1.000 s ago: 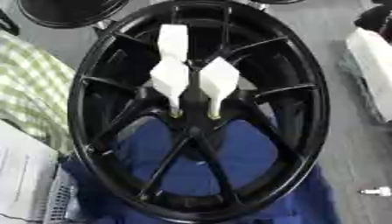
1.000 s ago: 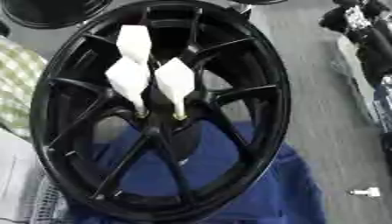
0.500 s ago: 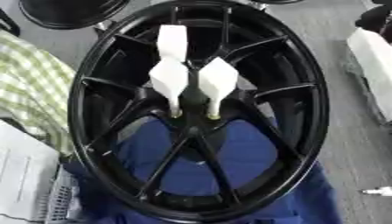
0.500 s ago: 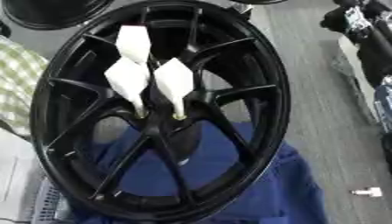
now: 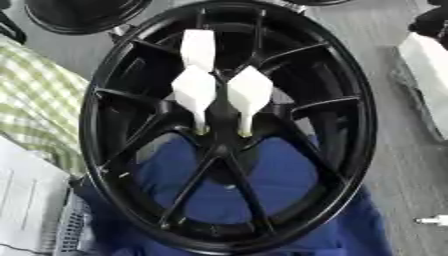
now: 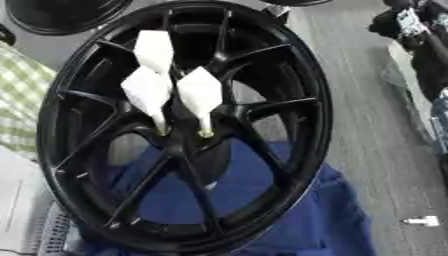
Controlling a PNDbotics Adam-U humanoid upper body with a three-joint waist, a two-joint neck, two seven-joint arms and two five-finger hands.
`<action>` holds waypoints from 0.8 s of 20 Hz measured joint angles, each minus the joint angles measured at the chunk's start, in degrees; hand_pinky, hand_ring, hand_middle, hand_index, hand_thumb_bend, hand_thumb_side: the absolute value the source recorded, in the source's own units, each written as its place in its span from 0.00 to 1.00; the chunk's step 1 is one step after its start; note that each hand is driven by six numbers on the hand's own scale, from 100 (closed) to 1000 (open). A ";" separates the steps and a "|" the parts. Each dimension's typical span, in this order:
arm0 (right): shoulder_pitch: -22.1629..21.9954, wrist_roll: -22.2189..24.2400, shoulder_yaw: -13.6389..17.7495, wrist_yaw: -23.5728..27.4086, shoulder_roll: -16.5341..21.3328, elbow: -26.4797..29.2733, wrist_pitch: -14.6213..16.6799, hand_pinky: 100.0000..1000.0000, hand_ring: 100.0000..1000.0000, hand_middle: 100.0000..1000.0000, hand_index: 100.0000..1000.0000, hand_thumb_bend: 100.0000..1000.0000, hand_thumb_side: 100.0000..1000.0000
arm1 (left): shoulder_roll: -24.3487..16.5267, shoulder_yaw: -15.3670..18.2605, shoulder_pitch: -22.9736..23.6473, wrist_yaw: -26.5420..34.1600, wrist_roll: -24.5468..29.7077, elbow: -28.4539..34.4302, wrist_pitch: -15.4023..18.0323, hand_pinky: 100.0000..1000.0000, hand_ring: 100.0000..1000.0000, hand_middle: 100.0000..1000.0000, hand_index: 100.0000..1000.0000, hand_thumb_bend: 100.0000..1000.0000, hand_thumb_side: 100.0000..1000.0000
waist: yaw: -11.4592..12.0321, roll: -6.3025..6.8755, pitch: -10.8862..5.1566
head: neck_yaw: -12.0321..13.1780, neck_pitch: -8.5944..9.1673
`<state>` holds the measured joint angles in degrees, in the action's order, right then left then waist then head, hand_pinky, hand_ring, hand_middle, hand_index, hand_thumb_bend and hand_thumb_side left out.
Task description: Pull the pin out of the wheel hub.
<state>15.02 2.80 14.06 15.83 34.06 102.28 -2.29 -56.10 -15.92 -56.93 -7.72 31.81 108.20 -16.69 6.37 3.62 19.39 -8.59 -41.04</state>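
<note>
Green checked cloth (image 5: 35, 105) lying left of the black wheel hub (image 5: 229, 125). Three white pins (image 5: 194, 95) sitting in the hub's centre; blue cloth (image 5: 262, 180) lying beneath. Small white piece (image 5: 435, 219) lying right. Right hand just showing at the top right edge, still; left hand out of view.

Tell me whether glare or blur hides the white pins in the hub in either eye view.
Left eye view: soft all over, white pins bright with little surface detail, yet outlines clear against the black wheel. Right eye view: equally soft, no glare on the pins.

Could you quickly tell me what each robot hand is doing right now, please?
Left robot hand: not in view.
Right robot hand: keeping still at the top right edge of view.
The white pins still sit in the wheel hub, untouched.
</note>
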 measured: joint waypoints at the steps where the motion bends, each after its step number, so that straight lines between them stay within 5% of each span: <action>1: 0.00 0.01 -0.01 0.00 0.00 0.00 0.00 0.85 0.67 0.56 0.76 0.00 0.58 | 0.60 -0.71 -0.75 -0.56 1.56 -1.03 0.43 0.75 0.69 0.69 0.81 0.62 0.32 | -0.03 0.03 0.00 | 0.07 0.00; 8: 0.01 0.24 -0.25 0.00 0.00 0.00 -0.22 0.85 0.67 0.56 0.76 0.00 0.58 | 4.07 -3.65 -4.21 -2.63 8.82 -7.22 4.36 0.74 0.67 0.68 0.81 0.60 0.31 | -0.06 0.23 0.13 | 0.57 0.35; 16: 0.05 0.33 -0.34 0.00 0.00 0.00 -0.31 0.85 0.67 0.56 0.76 0.00 0.59 | 5.69 -5.10 -5.70 2.11 14.35 -6.57 9.26 0.73 0.65 0.67 0.80 0.58 0.29 | -0.10 0.42 0.44 | 0.82 0.38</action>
<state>15.07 3.13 13.71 15.83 34.06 102.28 -2.60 -50.42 -21.03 -62.62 -5.61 46.17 101.63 -7.43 6.27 4.04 19.83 -7.77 -40.66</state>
